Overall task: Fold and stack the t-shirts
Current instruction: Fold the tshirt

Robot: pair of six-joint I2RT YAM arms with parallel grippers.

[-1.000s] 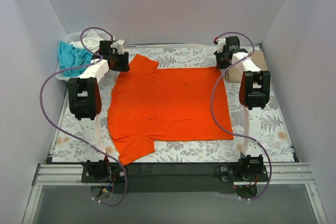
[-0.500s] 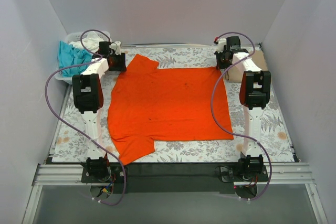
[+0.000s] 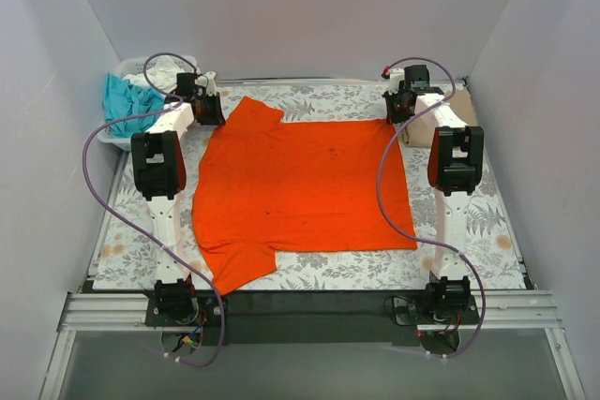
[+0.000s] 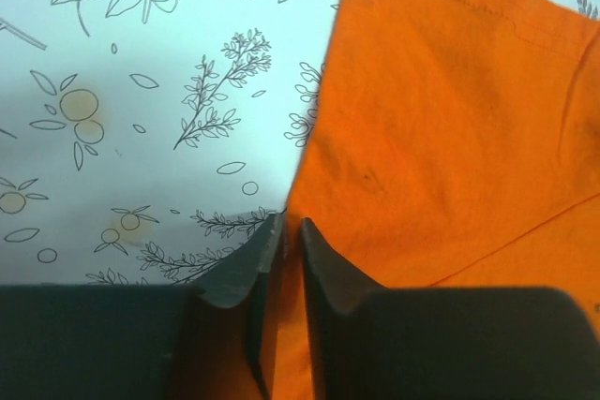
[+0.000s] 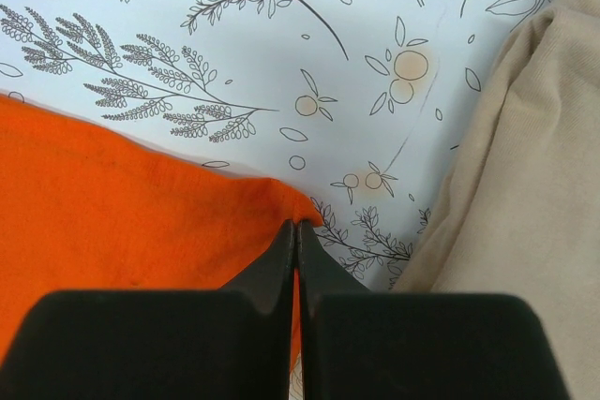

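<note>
The orange t-shirt (image 3: pixel 300 185) lies spread flat on the desk (image 3: pixel 469 222). My right jaws clamp its far right corner, my left jaws its far left edge. Both bites look shallow; I fear cloth slipping free when lifted.
</note>
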